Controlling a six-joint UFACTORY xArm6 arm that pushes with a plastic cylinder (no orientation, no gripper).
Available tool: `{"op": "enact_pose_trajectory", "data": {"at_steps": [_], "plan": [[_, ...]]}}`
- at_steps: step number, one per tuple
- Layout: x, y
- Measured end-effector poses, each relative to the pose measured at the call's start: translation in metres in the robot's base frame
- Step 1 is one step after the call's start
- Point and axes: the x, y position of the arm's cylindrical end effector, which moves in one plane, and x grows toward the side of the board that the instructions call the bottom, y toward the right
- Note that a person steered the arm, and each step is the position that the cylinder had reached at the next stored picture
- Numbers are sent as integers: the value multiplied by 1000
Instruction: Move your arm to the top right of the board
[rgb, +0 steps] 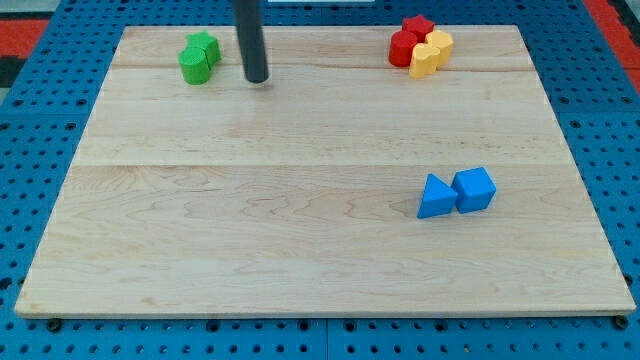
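Observation:
My tip (257, 79) rests on the wooden board (300, 200) near the view's top left, just right of two green blocks (199, 58) that touch each other. At the view's top right sits a tight cluster: a red star block (417, 26), a red cylinder block (402, 49), and two yellow blocks (430, 53). My tip is far to the left of this cluster. At the view's lower right a blue triangle block (434, 197) touches a blue cube block (474, 189).
The board lies on a blue perforated table (30, 120). A red mat edge (615, 20) shows at the view's top right corner, beyond the board.

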Motion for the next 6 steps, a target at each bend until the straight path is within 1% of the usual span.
{"op": "enact_pose_trajectory", "data": {"at_steps": [1, 2, 3, 4, 5, 6], "plan": [[8, 55], [96, 63], [161, 49], [106, 114], [63, 215], [-90, 347]]}}
